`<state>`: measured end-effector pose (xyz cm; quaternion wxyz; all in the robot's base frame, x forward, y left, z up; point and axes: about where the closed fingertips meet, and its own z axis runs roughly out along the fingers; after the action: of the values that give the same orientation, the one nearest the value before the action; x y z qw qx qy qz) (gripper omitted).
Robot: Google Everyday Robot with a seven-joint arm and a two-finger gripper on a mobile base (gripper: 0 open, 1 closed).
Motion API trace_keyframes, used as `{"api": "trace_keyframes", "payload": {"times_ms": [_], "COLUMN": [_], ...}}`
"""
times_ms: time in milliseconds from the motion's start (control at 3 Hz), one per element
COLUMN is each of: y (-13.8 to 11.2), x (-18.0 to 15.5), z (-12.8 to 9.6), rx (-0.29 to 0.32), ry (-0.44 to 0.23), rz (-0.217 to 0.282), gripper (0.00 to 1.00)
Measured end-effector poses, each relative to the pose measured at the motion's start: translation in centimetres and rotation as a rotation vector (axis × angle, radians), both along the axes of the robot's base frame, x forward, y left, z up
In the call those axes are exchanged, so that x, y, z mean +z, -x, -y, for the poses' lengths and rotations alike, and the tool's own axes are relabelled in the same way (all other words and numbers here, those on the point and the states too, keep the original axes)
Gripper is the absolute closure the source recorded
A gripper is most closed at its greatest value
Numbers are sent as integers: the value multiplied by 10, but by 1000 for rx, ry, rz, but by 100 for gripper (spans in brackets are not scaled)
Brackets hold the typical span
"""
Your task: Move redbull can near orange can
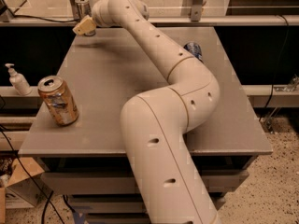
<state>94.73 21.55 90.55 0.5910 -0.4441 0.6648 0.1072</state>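
The redbull can [83,8] is slim and silver-grey and stands at the far left corner of the grey table [112,78]. My gripper [85,26] is at that can, its tan finger [84,25] against the can's lower part. The orange can [58,101] has pale markings and a silver top, and stands upright near the table's front left edge, far from the gripper. My arm reaches from the front across the table to the far left.
A blue can [193,49] lies partly hidden behind my arm at the far right of the table. A white pump bottle [17,80] stands on a ledge left of the table. Cardboard and cables lie on the floor at the lower left.
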Motion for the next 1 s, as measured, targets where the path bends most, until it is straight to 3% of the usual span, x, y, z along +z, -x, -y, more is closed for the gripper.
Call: {"api": "trace_keyframes", "payload": {"times_ms": [333,1000], "y": [-1,0], "x": [-1,-3], "z": [-2,-7], "rx": [5,30], "ry": [-19,-47], "rz": [-10,-30], "gripper": [17,64]}}
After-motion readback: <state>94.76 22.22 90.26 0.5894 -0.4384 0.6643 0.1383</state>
